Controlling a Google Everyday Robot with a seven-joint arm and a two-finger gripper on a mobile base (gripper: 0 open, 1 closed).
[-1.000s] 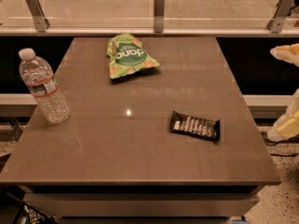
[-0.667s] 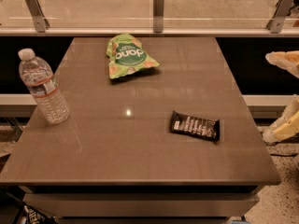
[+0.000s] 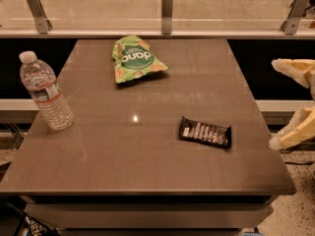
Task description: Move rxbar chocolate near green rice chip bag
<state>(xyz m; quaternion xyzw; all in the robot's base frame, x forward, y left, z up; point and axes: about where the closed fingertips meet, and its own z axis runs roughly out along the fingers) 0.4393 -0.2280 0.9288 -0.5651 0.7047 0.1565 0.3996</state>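
Observation:
The rxbar chocolate [image 3: 205, 132], a flat black wrapper with white lettering, lies on the right half of the brown table [image 3: 147, 171]. The green rice chip bag [image 3: 134, 58] lies flat near the table's far edge, around the middle, well apart from the bar. My gripper [image 3: 272, 103] is off the table's right edge, to the right of the bar and above table level. Its two cream fingers [image 3: 294, 68] stand wide apart, one above the other, with nothing between them.
A clear plastic water bottle [image 3: 45, 92] stands upright near the table's left edge. A glass railing with metal posts [image 3: 167, 11] runs behind the table. The floor shows past the table's right side.
My gripper has shifted a little to the left, toward the table's right edge. The bar, the bag and the bottle have not moved.

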